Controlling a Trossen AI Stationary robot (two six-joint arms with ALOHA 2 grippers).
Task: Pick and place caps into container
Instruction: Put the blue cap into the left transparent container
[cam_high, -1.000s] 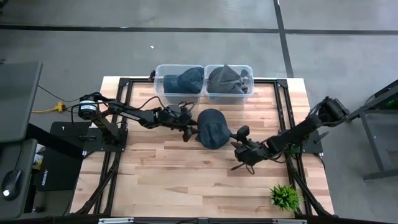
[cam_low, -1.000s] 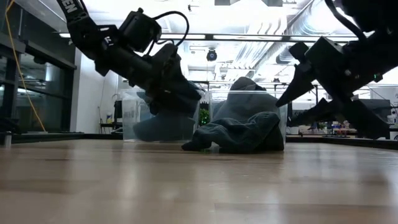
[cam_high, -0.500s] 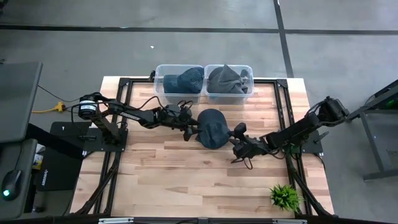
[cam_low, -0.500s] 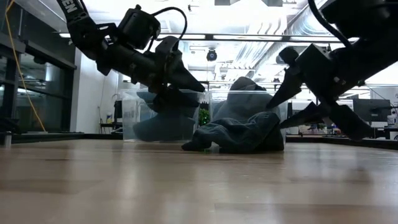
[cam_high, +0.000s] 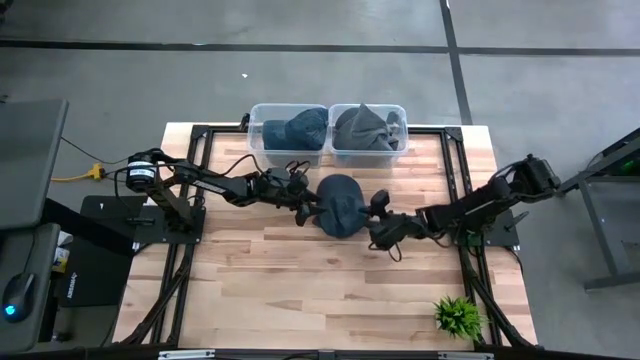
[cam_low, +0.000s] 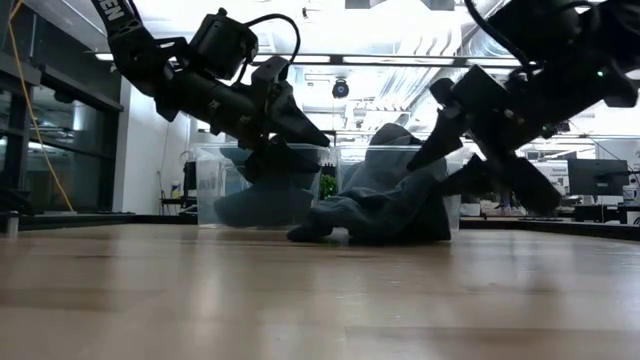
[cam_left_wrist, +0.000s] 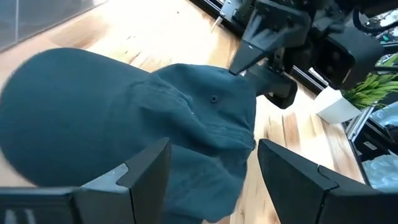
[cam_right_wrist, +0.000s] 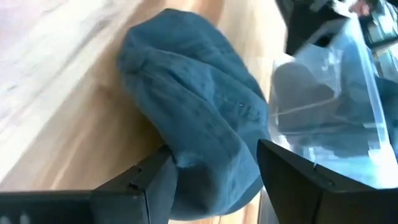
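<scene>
Navy cap (cam_high: 339, 204) at frame centre on the table (cam_high: 280, 290), left gripper (cam_high: 308, 211) and right gripper (cam_high: 377, 222) flanking it, both jaws apart, two bins (cam_high: 327, 129) above holding caps

Robotics lab, bare concrete floor (cam_high: 330, 80), exposed ceiling ducts (cam_low: 400, 25), monitors (cam_low: 597, 178) on distant benches

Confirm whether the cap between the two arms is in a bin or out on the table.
Out. The cap lies on the wooden table, short of both clear bins, with the left gripper and right gripper, jaws open, on either side.
</scene>
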